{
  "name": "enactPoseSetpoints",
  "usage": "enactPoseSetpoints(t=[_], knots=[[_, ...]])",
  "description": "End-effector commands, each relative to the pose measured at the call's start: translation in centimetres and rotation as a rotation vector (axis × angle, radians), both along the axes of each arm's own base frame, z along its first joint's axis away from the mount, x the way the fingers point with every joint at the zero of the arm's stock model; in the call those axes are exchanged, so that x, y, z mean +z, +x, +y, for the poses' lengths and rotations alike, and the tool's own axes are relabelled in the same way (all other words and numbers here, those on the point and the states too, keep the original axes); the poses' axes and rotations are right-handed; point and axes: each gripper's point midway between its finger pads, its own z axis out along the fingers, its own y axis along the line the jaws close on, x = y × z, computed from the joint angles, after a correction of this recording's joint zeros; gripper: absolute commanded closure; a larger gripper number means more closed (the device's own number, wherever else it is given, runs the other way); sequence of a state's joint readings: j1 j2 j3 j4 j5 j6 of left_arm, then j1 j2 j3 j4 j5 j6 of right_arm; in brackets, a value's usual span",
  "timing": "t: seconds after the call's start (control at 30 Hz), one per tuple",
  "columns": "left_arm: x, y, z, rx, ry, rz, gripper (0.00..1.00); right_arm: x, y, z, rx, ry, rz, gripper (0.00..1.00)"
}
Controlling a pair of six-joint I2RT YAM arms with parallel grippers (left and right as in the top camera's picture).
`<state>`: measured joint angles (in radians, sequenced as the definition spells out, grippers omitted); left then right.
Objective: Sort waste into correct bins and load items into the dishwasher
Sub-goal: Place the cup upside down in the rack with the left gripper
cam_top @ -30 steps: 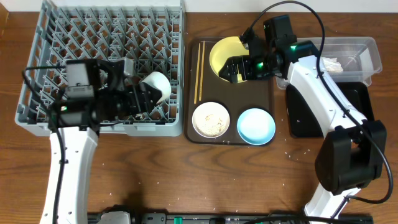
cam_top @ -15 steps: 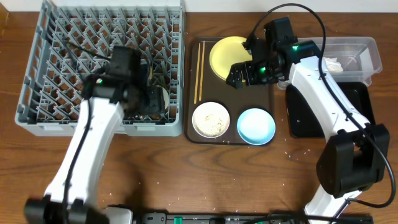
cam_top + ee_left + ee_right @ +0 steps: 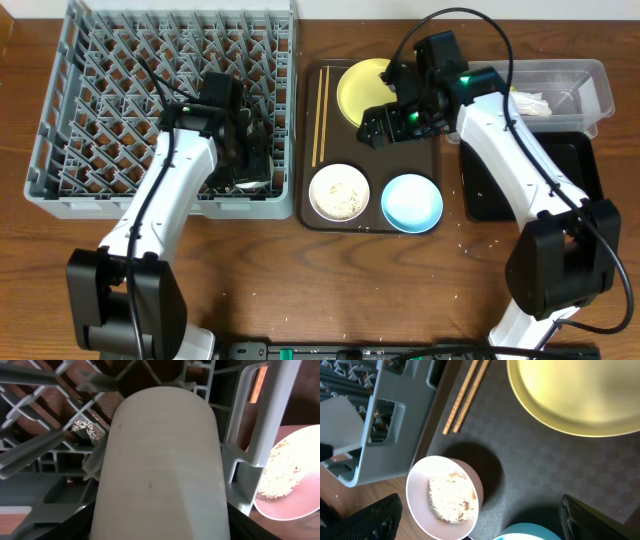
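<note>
The smooth cylindrical white cup is held in the left jaws, low among the hard grey plastic pegs of the rack; if released tilted, it could be wedged or toppled. The right jaws are spread wide, empty; ahead of them the glossy round plate could be skidded across the tray.

MY TABLE, COUNTED: one grey dish rack, one brown tray, one yellow plate, one white cup, two wooden chopsticks, two bowls, a white bowl and a light blue bowl, and two bins, a clear tub and a black tray.
</note>
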<state>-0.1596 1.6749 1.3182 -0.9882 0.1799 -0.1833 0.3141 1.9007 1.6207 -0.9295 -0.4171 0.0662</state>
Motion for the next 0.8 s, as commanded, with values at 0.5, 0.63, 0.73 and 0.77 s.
enactPoseSetpoints(t=[0.5, 0.63, 0.73, 0.77], knots=[[4.5, 0.2, -0.5, -0.020, -0.004, -0.059, 0.08, 0.2, -2.7, 3.2, 0.007, -0.096, 0.003, 0.03], [7.5, 0.0, -1.5, -0.032, -0.077, -0.136, 0.08, 0.2, -3.0, 3.7, 0.020, -0.096, 0.002, 0.03], [9.3, -0.6, -2.4, -0.006, -0.140, -0.172, 0.09, 0.1, -3.2, 3.6, 0.021, -0.099, 0.008, 0.03], [9.7, -0.9, -2.6, 0.008, -0.146, -0.177, 0.09, 0.1, -3.2, 3.6, 0.021, -0.101, 0.010, 0.03]])
